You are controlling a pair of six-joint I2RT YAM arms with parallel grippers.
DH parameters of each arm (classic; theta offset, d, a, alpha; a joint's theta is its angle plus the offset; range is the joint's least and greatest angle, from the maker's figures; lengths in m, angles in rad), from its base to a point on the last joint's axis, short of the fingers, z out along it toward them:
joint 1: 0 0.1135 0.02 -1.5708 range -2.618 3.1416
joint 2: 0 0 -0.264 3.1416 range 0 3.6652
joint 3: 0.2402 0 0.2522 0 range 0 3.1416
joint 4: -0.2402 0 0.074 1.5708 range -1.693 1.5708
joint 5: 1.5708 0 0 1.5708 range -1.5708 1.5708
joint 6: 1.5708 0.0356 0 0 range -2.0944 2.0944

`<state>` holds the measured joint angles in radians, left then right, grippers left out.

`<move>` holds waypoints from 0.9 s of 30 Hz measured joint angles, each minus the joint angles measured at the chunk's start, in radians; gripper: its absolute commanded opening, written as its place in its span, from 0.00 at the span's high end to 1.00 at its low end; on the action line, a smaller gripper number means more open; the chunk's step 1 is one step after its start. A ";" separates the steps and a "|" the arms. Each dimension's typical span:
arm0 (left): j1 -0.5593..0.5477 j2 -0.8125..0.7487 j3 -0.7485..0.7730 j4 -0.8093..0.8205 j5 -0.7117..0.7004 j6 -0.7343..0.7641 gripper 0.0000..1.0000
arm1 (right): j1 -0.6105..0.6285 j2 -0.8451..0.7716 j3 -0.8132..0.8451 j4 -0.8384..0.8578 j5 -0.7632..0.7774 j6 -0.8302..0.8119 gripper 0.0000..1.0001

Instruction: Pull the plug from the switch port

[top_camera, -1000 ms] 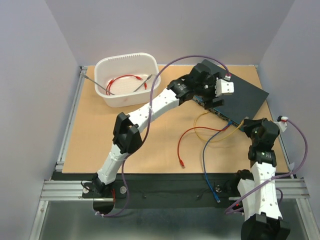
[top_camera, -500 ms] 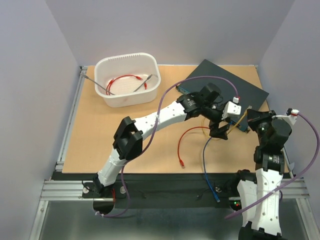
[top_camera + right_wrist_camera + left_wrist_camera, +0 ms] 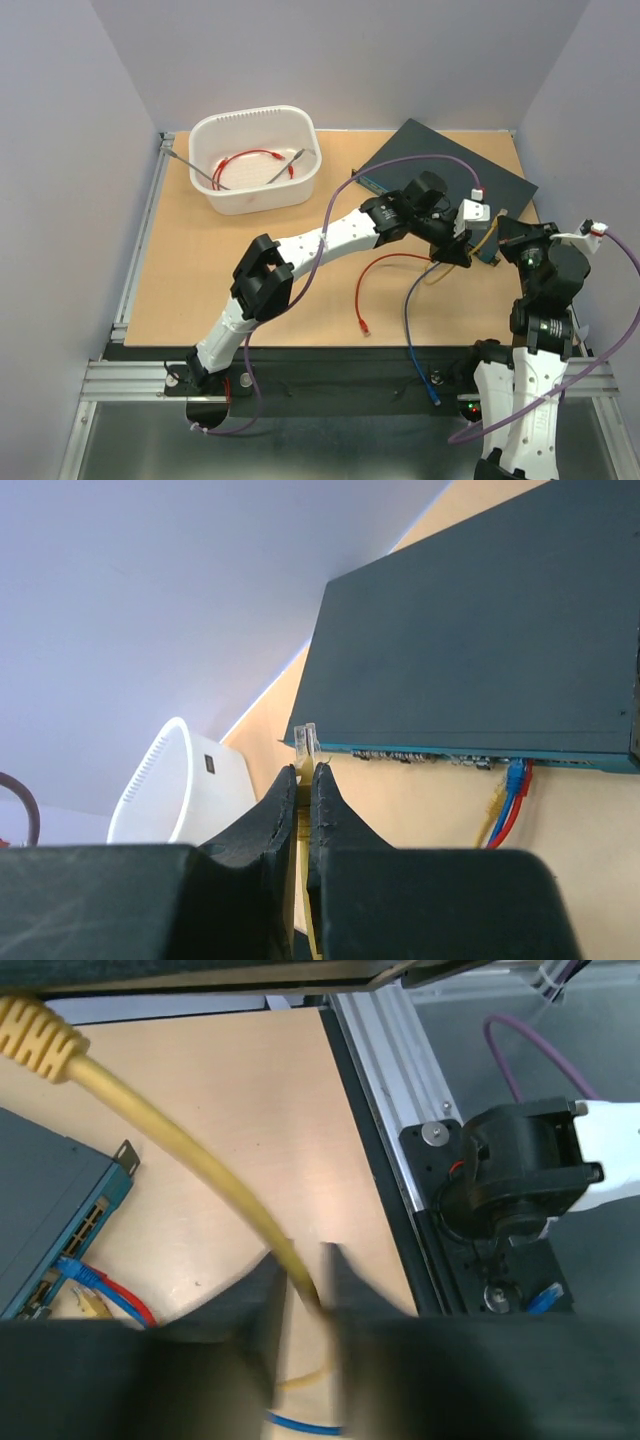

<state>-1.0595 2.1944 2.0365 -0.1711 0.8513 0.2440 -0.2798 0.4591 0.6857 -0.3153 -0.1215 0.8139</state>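
The switch [image 3: 470,165] is a flat dark box at the back right, and it also fills the upper right of the right wrist view [image 3: 480,630]. Blue and red plugs [image 3: 505,785] sit in its front ports. My right gripper [image 3: 498,230] [image 3: 305,770] is shut on the clear-tipped free plug of the yellow cable [image 3: 200,1160]. That cable runs down between the blurred fingers of my left gripper [image 3: 457,253] [image 3: 303,1265]. Its jaws stand narrow around the cable, with a gap still showing beside it. The yellow plug [image 3: 90,1305] at the cable's other end lies loose near the switch's front.
A white tub [image 3: 255,160] at the back left holds a red cable and two metal tools. A loose red cable [image 3: 375,285] and a blue cable [image 3: 412,320] lie on the wooden table in front of the switch. The metal frame [image 3: 400,1070] runs along the table's edge.
My left gripper has left the switch top, swung toward the near right onto the yellow cable, and its jaws have narrowed. The right gripper rose and shifted right with the yellow plug.
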 measured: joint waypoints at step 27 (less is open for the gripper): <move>0.673 -0.221 0.438 -0.045 -0.174 -0.121 1.00 | 0.000 -0.010 0.223 -0.025 -0.013 -0.103 0.00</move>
<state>-0.3862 1.9736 2.4744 -0.2165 0.6773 0.1230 -0.2798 0.4492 0.9085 -0.3401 -0.1349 0.7109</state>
